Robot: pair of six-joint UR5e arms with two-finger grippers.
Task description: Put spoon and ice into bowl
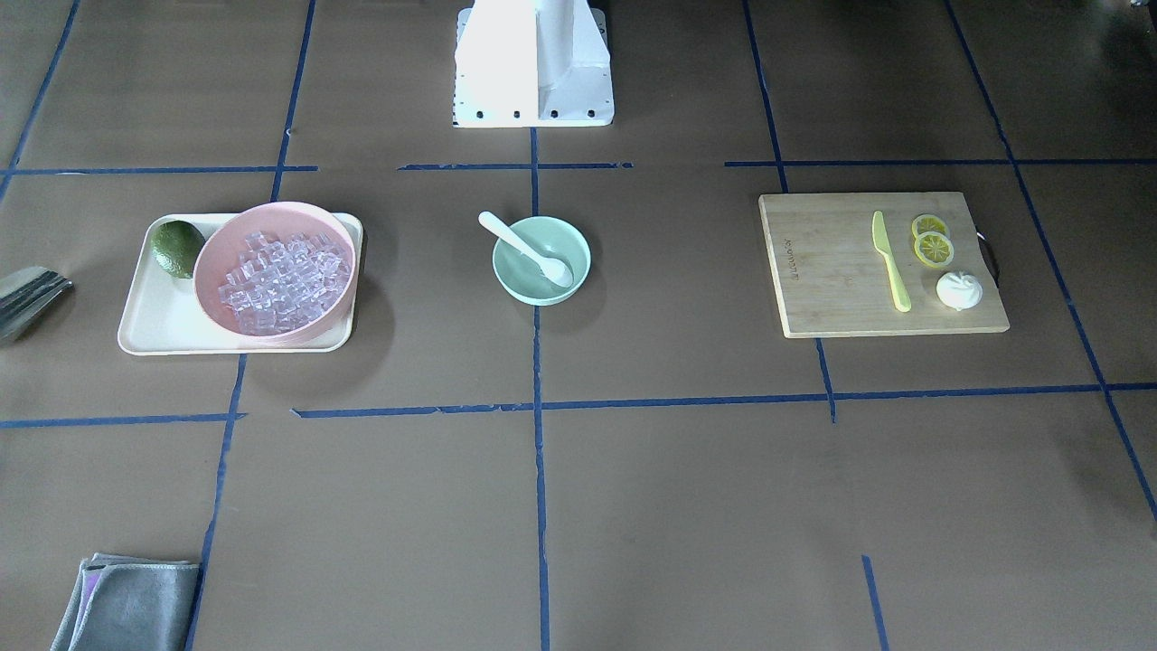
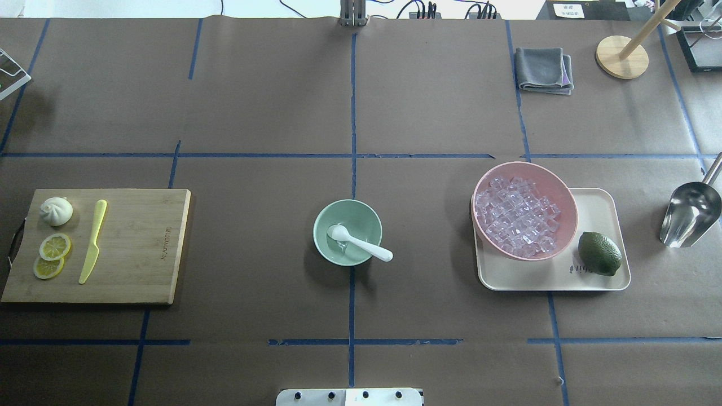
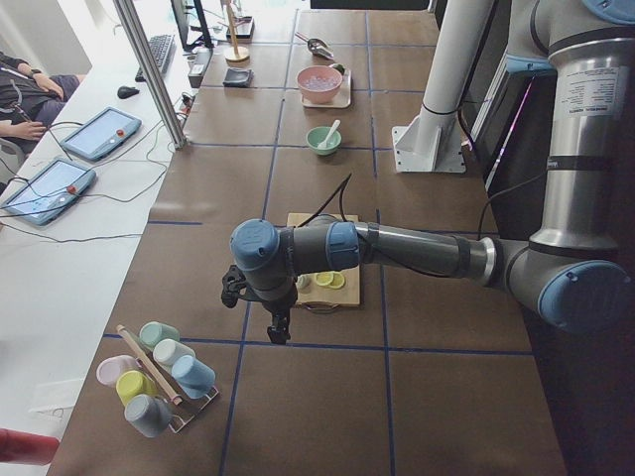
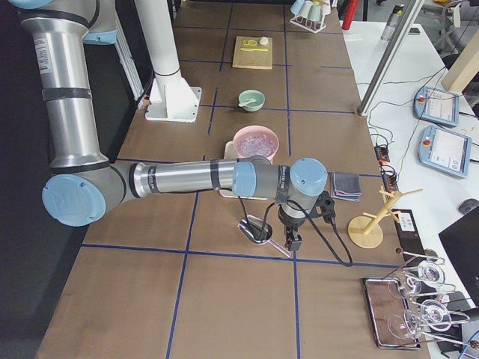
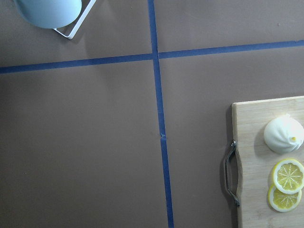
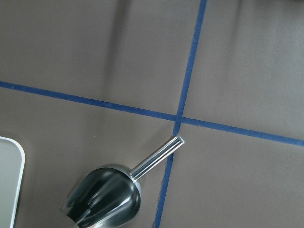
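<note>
I see the spoon (image 2: 361, 243) lying in the bowl (image 2: 364, 217) at the centre of the worktop (image 2: 254, 101), so I judge the ice (image 2: 516, 217), piled near the right edge, needs scooping across next; the right gripper (image 4: 290, 243) and left gripper (image 3: 279, 335) both stand open.

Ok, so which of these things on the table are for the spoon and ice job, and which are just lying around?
For the job: spoon, already in the mint-green bowl; ice, piled in the pink bowl.

Lying about: cutting board, yellow knife, lemon slices, bun, tray, green fruit, metal scoop, grey cloth.
</note>
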